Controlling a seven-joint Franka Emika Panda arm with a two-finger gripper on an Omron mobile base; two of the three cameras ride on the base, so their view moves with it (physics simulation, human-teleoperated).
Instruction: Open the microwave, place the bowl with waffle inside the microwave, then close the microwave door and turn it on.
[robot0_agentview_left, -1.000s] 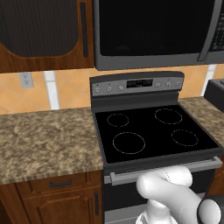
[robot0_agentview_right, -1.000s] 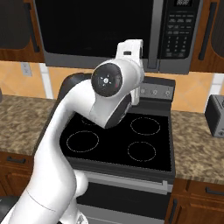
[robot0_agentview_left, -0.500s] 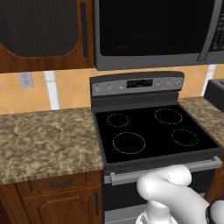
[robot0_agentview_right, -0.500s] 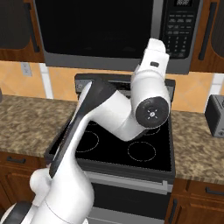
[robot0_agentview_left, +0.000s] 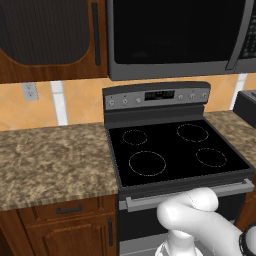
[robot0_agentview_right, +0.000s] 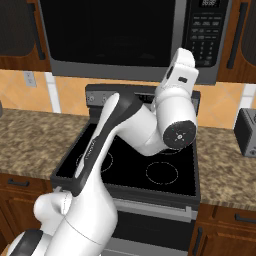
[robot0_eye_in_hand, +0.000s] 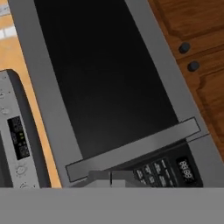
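The wide black glass-fronted microwave (robot0_agentview_right: 132, 37) hangs above the black four-ring stove (robot0_agentview_right: 135, 160), its door shut, so turning it on comes next. The gripper (robot0_eye_in_hand: 111, 177), fingers together and holding nothing, points at the long grey bar handle (robot0_eye_in_hand: 133, 148) beside the button panel (robot0_eye_in_hand: 164, 169), probably on its way to press start.

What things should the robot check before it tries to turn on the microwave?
1. Microwave door closed and ready to start: ok.
2. Button panel in sight of the hand camera: ok.
3. Fingers shut to press the start button: ok.
4. Fingers touching the start button: cannot tell, they look close.
5. Stove top free below the door: ok.
6. Bowl inside the microwave: cannot tell.
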